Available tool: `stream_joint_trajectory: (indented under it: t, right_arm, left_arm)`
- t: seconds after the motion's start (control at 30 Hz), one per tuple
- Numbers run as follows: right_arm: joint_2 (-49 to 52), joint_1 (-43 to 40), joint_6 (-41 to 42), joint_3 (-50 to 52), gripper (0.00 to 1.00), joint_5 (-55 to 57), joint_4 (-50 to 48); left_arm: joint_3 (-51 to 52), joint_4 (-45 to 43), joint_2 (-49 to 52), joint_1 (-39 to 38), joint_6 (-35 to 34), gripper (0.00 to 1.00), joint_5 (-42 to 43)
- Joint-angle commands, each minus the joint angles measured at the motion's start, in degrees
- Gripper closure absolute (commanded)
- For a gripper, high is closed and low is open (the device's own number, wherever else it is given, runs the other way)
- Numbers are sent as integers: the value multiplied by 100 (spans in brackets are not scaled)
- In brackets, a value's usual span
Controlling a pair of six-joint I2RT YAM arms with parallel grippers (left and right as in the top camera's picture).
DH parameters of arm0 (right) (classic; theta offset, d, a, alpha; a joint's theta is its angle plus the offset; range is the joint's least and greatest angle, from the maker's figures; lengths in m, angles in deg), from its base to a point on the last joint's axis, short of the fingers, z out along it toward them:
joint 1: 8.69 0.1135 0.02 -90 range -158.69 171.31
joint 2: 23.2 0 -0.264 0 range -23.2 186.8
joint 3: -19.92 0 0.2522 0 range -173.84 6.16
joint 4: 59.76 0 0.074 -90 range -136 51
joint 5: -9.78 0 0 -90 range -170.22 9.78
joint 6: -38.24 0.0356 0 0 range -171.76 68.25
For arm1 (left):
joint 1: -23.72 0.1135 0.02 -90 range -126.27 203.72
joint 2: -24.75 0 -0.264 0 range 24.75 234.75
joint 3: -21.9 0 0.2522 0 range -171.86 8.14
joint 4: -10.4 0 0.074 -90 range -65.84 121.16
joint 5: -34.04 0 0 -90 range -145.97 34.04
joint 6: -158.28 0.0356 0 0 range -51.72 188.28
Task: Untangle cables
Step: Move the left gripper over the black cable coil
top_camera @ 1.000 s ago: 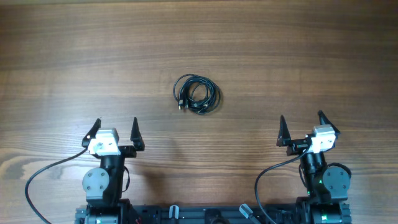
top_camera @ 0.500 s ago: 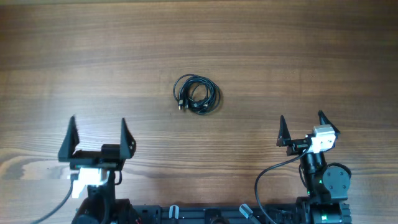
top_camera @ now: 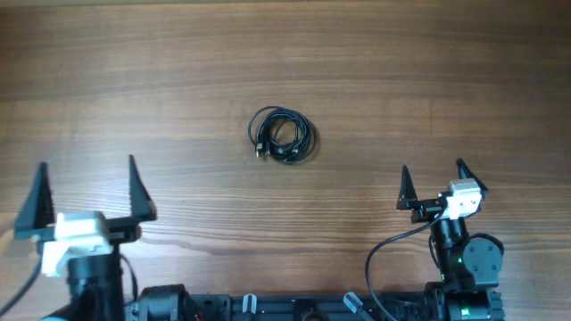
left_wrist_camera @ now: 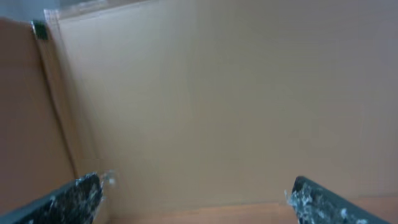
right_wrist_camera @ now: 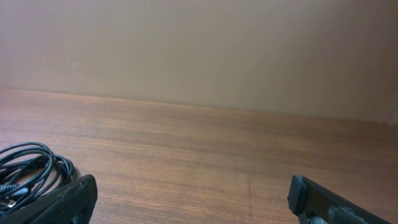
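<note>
The cables [top_camera: 282, 135] lie as one small black coil with silvery plug ends at the middle of the wooden table; part of the coil [right_wrist_camera: 28, 171] shows at the lower left of the right wrist view. My left gripper [top_camera: 86, 192] is open at the front left, raised and well to the left of the coil, with nothing between its fingers. In the left wrist view its fingertips [left_wrist_camera: 81, 193] frame a blurred tan wall and no cables. My right gripper [top_camera: 432, 181] stands open at the front right, empty, right of the coil.
The wooden table [top_camera: 428, 80] stretches wide around the coil. A tan wall [right_wrist_camera: 205, 50] rises behind the far edge. Thick black arm wires [top_camera: 384, 259] loop near the arm bases at the front edge.
The left arm has swung left and lifted toward the camera, its gripper staying open. The right arm and the coil have not moved.
</note>
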Motion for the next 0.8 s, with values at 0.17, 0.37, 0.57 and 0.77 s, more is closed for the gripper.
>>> stream_joint_trajectory:
  t: [0.17,0.37,0.57,0.77]
  right_arm:
    - [-35,-28,-98,7,0,79,-15]
    - [-35,-28,-98,9,0,79,-15]
    - [-35,-28,-96,9,0,79,-13]
    - [-35,-28,-98,9,0,76,-13]
  left_arm:
    - [-1838,2955,1696,42,-1475,0,1456]
    - [-1836,3080,2382,42,-1716,0,3950]
    - [-2227,3609,4074,28,-2444,0,3580]
    - [-2312,3720,6830,4,-3886,0,3670]
